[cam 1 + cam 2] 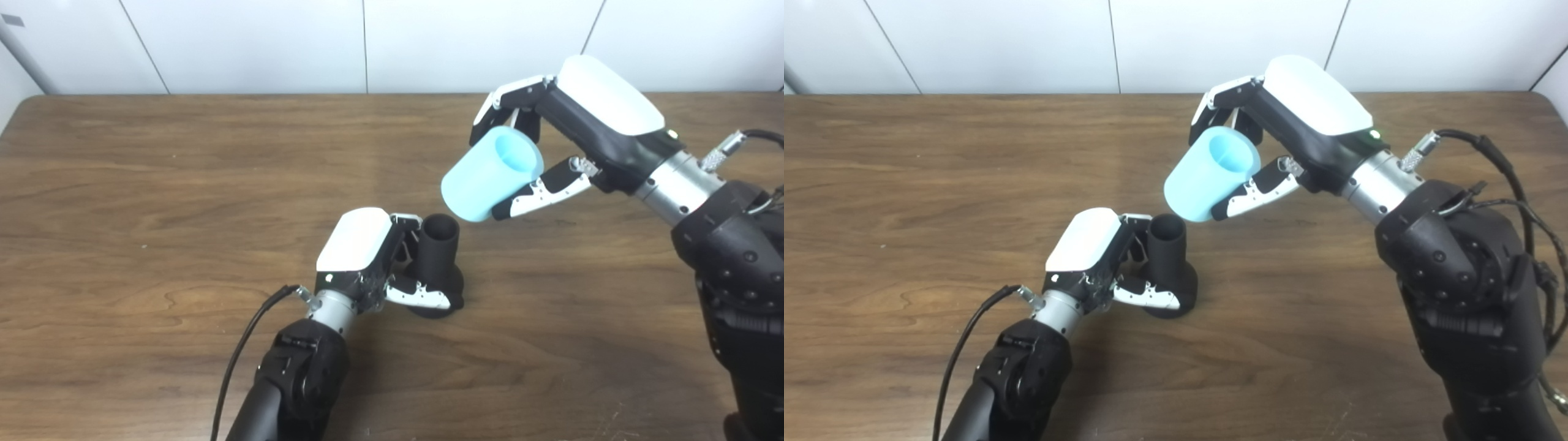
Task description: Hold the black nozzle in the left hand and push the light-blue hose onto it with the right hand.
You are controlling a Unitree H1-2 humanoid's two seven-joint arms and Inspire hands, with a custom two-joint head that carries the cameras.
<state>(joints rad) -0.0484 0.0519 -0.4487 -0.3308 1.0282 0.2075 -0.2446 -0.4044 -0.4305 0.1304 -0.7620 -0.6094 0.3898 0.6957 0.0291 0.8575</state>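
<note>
Resting on the wooden table (pixel 122 184), near its middle: left hand (pixel 367 257), fingers wrapping the black nozzle (pixel 436 257), thumb pressing low across its flared base. Standing nearly upright on that base, long axis tilting slightly back and right, open mouth facing up toward the cameras.

Hovering above and to the right, clear of the table: right hand (pixel 1274 131), pinching the light-blue hose (pixel 1208 177) between fingers above and thumb below. Lying at a slant, long axis running from lower left to upper right; lower end hanging just above and right of the nozzle's mouth, not touching it.

Showing more of the right forearm and its cables: right eye view. Showing no legible writing: either view.
</note>
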